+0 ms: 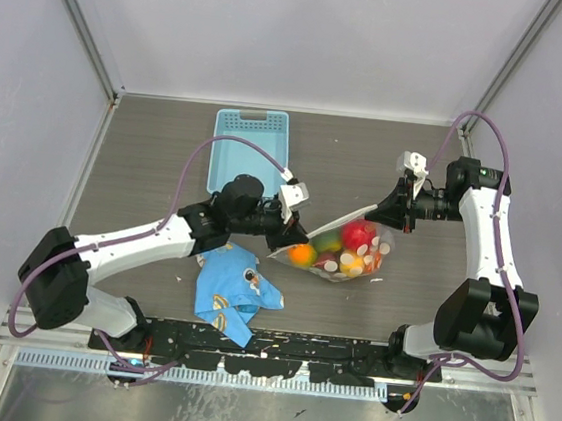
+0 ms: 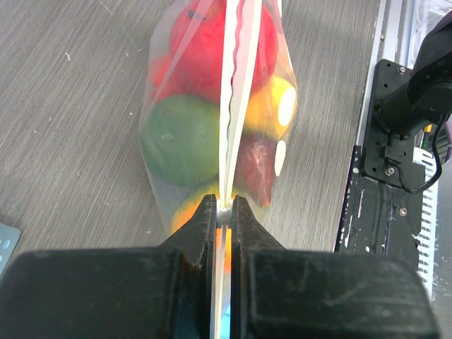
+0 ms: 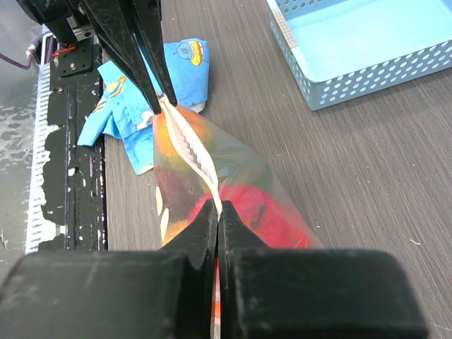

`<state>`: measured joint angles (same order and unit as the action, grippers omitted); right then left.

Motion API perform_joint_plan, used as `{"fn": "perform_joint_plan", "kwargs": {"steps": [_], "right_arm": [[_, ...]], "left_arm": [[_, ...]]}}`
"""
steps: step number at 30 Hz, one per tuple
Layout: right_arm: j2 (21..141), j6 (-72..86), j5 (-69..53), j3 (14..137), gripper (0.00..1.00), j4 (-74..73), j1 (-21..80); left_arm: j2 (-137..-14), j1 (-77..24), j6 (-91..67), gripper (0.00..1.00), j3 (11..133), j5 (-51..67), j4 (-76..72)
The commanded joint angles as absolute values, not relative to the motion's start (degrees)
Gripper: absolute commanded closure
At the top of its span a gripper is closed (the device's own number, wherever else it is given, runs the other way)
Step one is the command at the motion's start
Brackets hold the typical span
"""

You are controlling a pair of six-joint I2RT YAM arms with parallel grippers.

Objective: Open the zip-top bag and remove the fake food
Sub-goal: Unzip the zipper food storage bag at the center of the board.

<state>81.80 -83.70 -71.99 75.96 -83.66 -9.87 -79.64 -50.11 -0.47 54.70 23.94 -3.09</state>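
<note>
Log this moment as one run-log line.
left gripper: shut on clear polka-dot zip-top bag | right gripper: shut on opposite end | glossy plastic food: inside

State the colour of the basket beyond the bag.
Light blue; the basket shows best in the top external view.

I see the zip-top bag [image 1: 343, 245] as thin, glossy clear plastic with a white ridged zip strip. The fake food [image 2: 180, 141] inside it looks like smooth, shiny plastic. Beside the bag lies soft printed cloth [image 1: 231, 286], and farther off a matt perforated plastic basket [image 1: 253, 119]. The table [image 1: 146, 156] under the bag is matt grey wood-grain.
</note>
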Motion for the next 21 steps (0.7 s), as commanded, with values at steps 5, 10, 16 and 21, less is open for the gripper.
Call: {"fn": "perform_joint_plan", "kwargs": {"steps": [5, 10, 16, 21], "right_arm": [[80.6, -84.6, -72.8, 76.8, 0.99, -83.2, -10.4], [80.8, -84.6, -72.7, 76.9, 0.99, -83.2, -10.4], [80.9, -84.5, -72.5, 76.9, 0.99, -83.1, -10.4], [80.9, -84.5, -72.5, 76.8, 0.99, -83.1, -10.4]], "left_arm": [[-76.3, -49.7, 1.1, 1.00, 52.1, 22.3, -0.7], [-75.4, -49.7, 1.1, 1.00, 50.6, 22.1, 0.0], [-74.5, -49.7, 1.3, 1.00, 49.2, 21.7, 1.2], [-73.5, -49.7, 1.3, 1.00, 48.0, 20.7, 2.5]]}}
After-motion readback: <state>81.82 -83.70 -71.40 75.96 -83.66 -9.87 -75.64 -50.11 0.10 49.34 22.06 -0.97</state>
